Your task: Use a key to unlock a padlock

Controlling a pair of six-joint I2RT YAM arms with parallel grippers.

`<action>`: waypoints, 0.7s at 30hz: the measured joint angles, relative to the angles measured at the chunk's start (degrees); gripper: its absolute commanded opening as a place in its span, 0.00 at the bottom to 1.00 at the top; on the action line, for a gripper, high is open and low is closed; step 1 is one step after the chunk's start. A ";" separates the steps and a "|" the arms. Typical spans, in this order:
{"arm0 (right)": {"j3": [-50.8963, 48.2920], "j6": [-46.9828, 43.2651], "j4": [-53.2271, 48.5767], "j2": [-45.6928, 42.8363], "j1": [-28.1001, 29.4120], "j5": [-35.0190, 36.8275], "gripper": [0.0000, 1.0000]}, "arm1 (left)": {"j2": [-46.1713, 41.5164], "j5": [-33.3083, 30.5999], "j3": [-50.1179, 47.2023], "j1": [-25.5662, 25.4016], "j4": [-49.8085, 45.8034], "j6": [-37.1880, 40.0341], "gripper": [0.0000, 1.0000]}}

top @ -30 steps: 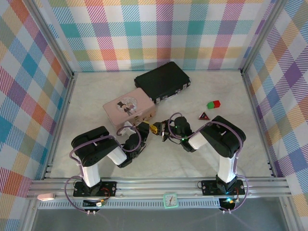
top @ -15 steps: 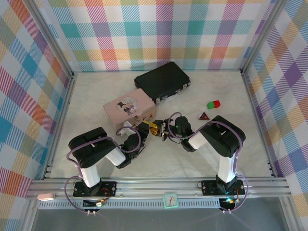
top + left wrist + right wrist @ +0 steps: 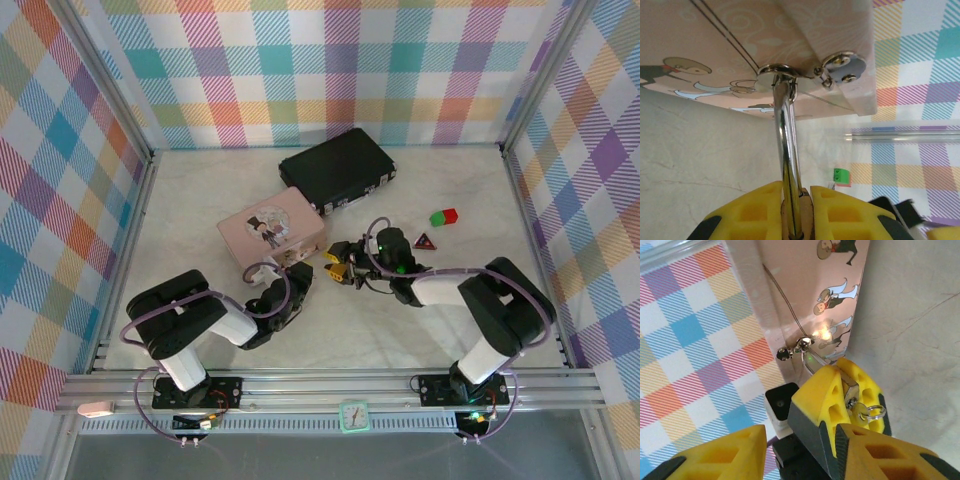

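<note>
Item, padlock (image 3: 791, 220): the brass body is clamped between the yellow pads (image 3: 755, 210) of my left pincer (image 3: 792, 200). Its silver shackle (image 3: 785, 135) runs up through the metal hasp (image 3: 785, 70) on the pink box (image 3: 715, 30). The left wrist camera gives this threading plainly; from overhead it is too small to tell. Item, right wrist camera: the same grip from the far side, with the left pincer (image 3: 845, 390) closed on the padlock (image 3: 851, 385). A small silver ring (image 3: 871, 412) hangs at the lock's free end; whether it belongs to the key I cannot tell. Item, right pincer (image 3: 802, 435): jaws apart, holding nothing, near the lock. Item, overhead: left pincer (image 3: 297, 275) and right pincer (image 3: 338, 268) meet at the near right corner of the box (image 3: 265, 225) on the bench (image 3: 180, 200). A black case (image 3: 337, 168) lies behind the box, with the green-and-red block (image 3: 443, 216) and red triangle (image 3: 425, 240) to the right. Markings: cartoon figures printed on the box; any lettering is too small to read.
</note>
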 measured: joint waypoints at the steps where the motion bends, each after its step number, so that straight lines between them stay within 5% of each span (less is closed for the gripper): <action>1: 0.37 -2.03 -2.05 -0.50 -0.09 -0.28 0.42 | -0.31 0.20 0.15 0.00 -1.16 -0.33 0.00; 8: 0.98 -8.07 -8.13 -0.46 0.02 -2.51 0.36 | -0.42 1.95 0.92 0.00 -4.26 -2.03 0.00; 21: 0.96 -7.80 -3.04 4.68 2.54 -2.60 0.32 | -0.13 2.38 1.84 0.04 -5.14 -3.54 0.00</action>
